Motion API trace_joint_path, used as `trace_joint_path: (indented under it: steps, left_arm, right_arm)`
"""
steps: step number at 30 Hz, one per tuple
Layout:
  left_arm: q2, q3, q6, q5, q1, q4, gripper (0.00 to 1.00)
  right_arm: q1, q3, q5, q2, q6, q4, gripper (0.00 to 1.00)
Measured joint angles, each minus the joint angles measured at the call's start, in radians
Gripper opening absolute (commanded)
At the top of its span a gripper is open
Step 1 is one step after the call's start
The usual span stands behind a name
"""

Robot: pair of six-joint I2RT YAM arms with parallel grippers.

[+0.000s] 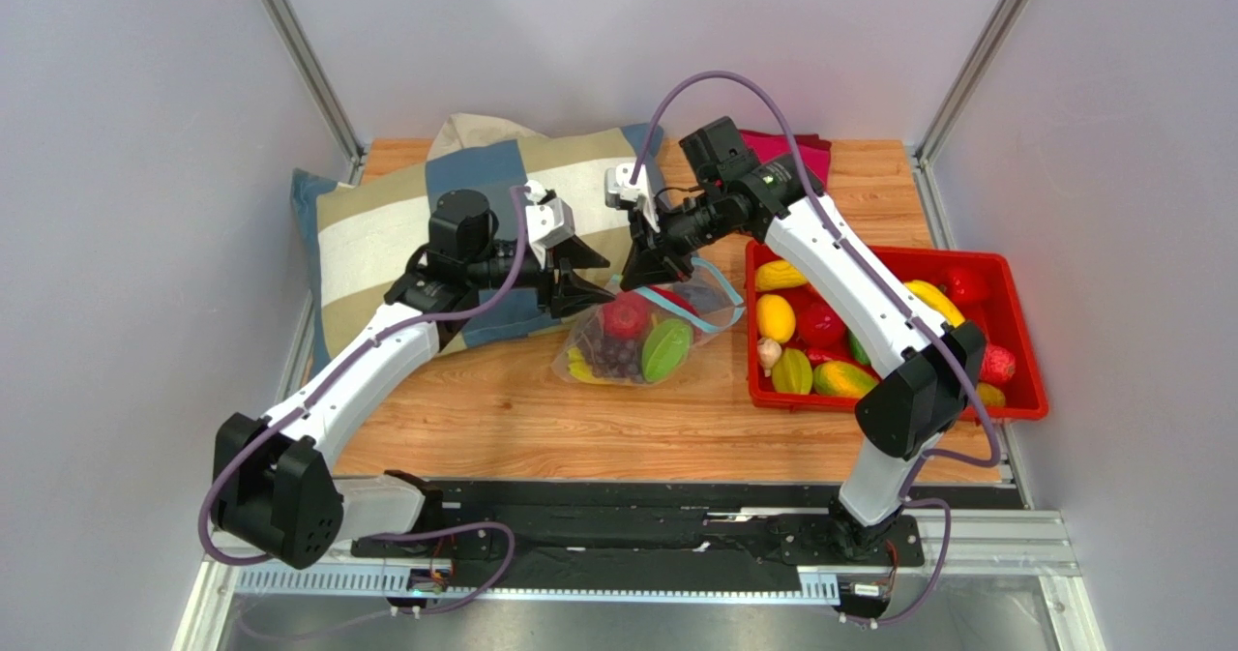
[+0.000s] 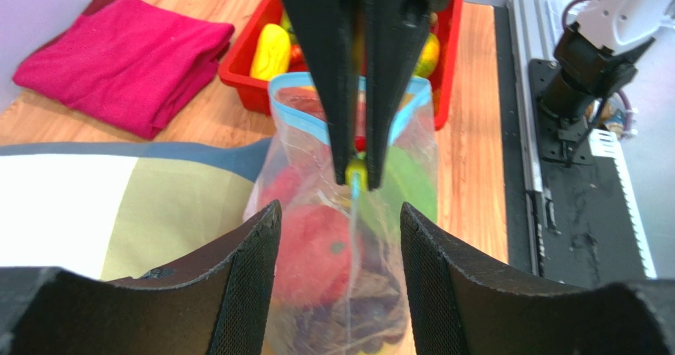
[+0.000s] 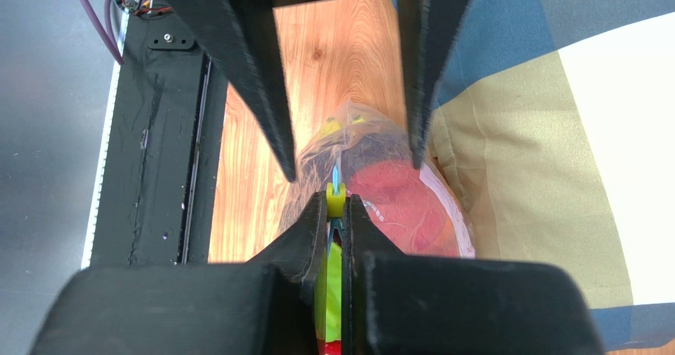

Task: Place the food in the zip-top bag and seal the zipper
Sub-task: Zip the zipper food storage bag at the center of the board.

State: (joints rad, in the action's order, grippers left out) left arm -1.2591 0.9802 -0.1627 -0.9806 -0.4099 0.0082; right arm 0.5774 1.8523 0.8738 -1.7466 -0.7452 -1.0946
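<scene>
Pale grey walls, aluminium corner posts, wooden tabletop, black plate near edge.

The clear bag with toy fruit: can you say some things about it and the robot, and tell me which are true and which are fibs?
1. The right end effector is shut on the zipper. True.
2. The left end effector grips the zip-top bag. False: it is open, holding nothing.
3. The bag is empty. False: a red apple and a green star fruit are inside.
4. The red tray holds toy fruit. True.
5. The pink cloth lies in the tray. False: it lies on the table.
</scene>
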Motion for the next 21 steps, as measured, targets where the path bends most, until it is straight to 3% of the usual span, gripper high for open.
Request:
trace_joint_path:
  steps: [1,4,6,11,15,17,18,19,21]
  left_arm:
    - [-0.008,-0.002,0.007,0.002,0.0,0.019,0.5]
    - [-0.036,-0.013,0.029,0.003,-0.002,0.072,0.36]
    - [-0.058,-0.013,0.023,-0.002,-0.01,0.087,0.36]
    - [-0.086,-0.025,-0.002,-0.005,-0.039,0.093,0.49]
    - [-0.094,-0.026,-0.007,-0.002,-0.043,0.102,0.5]
    - [-0.098,-0.026,-0.004,0.0,-0.043,0.114,0.36]
    - [-0.1,-0.026,0.0,0.001,-0.043,0.118,0.24]
    - [-0.102,-0.026,0.002,0.0,-0.044,0.125,0.01]
    - [-0.105,-0.026,0.014,-0.002,-0.048,0.129,0.0]
  right_arm:
    - [0.002,0.0,0.002,0.0,0.0,0.0,0.0]
    - [0.004,0.0,0.003,0.0,0.0,0.0,0.0]
    - [0.004,0.0,0.003,0.0,0.0,0.0,0.0]
    - [0.005,0.0,0.003,0.0,0.0,0.001,0.0]
    - [0.005,0.0,0.003,0.0,0.0,0.001,0.0]
    - [0.005,0.0,0.003,0.0,0.0,0.001,0.0]
    - [0.005,0.0,0.003,0.0,0.0,0.001,0.0]
    - [0.005,0.0,0.003,0.0,0.0,0.001,0.0]
    - [0.005,0.0,0.0,0.0,0.0,0.003,0.0]
